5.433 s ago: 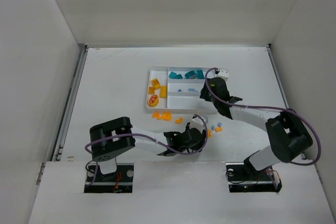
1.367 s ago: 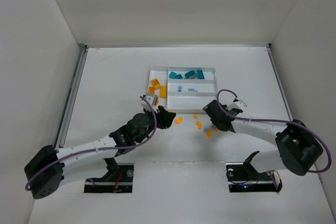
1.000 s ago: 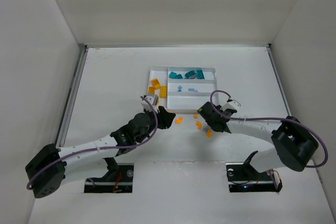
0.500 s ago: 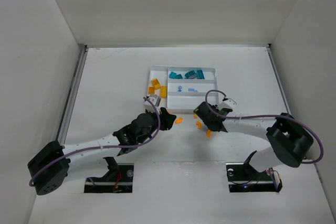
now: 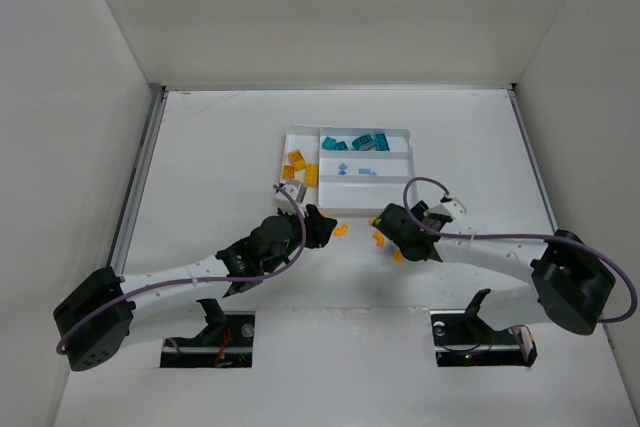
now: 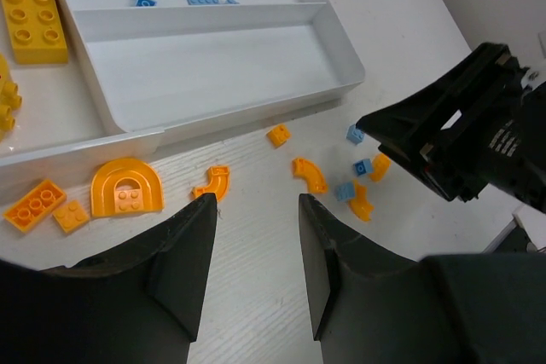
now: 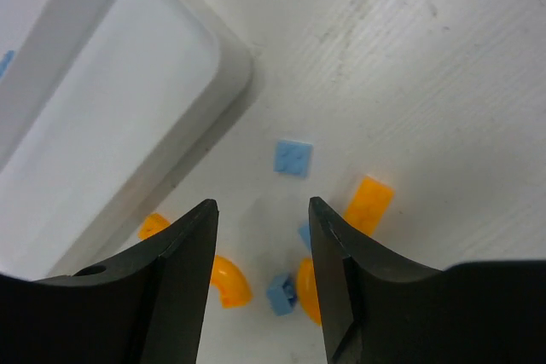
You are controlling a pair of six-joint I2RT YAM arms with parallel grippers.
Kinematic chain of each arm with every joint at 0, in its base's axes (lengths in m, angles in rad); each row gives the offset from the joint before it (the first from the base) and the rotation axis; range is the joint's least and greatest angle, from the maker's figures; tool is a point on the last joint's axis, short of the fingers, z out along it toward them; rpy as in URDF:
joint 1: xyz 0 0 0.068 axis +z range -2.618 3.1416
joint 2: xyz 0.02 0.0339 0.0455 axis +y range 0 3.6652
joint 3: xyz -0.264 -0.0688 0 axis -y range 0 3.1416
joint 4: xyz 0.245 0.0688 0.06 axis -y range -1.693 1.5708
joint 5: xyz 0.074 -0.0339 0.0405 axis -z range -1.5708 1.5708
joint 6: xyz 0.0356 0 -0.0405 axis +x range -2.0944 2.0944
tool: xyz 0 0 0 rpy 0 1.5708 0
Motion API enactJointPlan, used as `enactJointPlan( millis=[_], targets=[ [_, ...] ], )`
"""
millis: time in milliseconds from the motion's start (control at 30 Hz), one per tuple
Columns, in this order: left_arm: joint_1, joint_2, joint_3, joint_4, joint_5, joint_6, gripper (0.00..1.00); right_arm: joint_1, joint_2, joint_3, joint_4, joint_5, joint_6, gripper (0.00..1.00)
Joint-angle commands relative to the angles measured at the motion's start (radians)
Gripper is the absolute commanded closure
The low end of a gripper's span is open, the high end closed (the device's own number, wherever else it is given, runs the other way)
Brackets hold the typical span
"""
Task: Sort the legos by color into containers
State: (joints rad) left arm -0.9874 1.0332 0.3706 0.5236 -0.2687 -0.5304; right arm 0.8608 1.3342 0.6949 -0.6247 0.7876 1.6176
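Note:
The white tray (image 5: 345,209) holds teal legos (image 5: 362,141) in its far section, light blue ones (image 5: 350,171) in the middle section and yellow-orange ones (image 5: 298,162) in the tall left section. Loose orange legos (image 5: 340,230) lie just in front of it. My left gripper (image 5: 322,227) is open and empty above bare table (image 6: 256,202), with an orange curved piece (image 6: 212,183) at its left fingertip. My right gripper (image 5: 383,219) is open and empty over a cluster (image 7: 261,206) of light blue bricks (image 7: 293,158) and orange pieces (image 7: 368,205).
An orange arch (image 6: 127,188) and flat orange bricks (image 6: 32,205) lie by the tray's near wall (image 6: 222,117). The right gripper's black body (image 6: 465,134) is close to the left one, to its right. White walls enclose the table.
The left arm has risen and moved a little left over the loose orange pieces. The right gripper has come from the tray down to the loose cluster. Over the last half second only the right gripper shifts.

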Motion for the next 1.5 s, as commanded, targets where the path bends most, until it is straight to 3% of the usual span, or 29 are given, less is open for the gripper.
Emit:
enactJointPlan(
  millis=[0, 200, 367, 800, 1067, 1233, 1467],
  targets=[
    [-0.009, -0.018, -0.007, 0.056, 0.003, -0.011, 0.60, 0.016, -0.003, -0.023, -0.069, 0.055, 0.235, 0.47],
    [-0.030, -0.027, -0.012, 0.070, 0.005, -0.017, 0.60, 0.016, 0.137, 0.092, -0.256, 0.088, 0.404, 0.46],
    [-0.036, -0.039, -0.016, 0.073, 0.005, -0.017, 0.60, 0.013, 0.243, 0.155, -0.282, 0.107, 0.403, 0.49],
    [-0.044, -0.048, -0.018, 0.079, -0.003, -0.010, 0.60, -0.012, 0.289, 0.206, -0.290, 0.116, 0.355, 0.65],
    [-0.036, -0.084, -0.025, 0.070, -0.003, -0.008, 0.60, -0.010, 0.382, 0.244, -0.251, 0.090, 0.361, 0.65],
    [-0.030, -0.094, -0.029, 0.064, -0.001, -0.008, 0.60, 0.000, 0.408, 0.242, -0.202, 0.081, 0.347, 0.70],
    [-0.035, -0.079, -0.024, 0.067, -0.004, -0.006, 0.60, 0.097, 0.405, 0.248, -0.123, 0.065, 0.314, 0.72]
  ],
)
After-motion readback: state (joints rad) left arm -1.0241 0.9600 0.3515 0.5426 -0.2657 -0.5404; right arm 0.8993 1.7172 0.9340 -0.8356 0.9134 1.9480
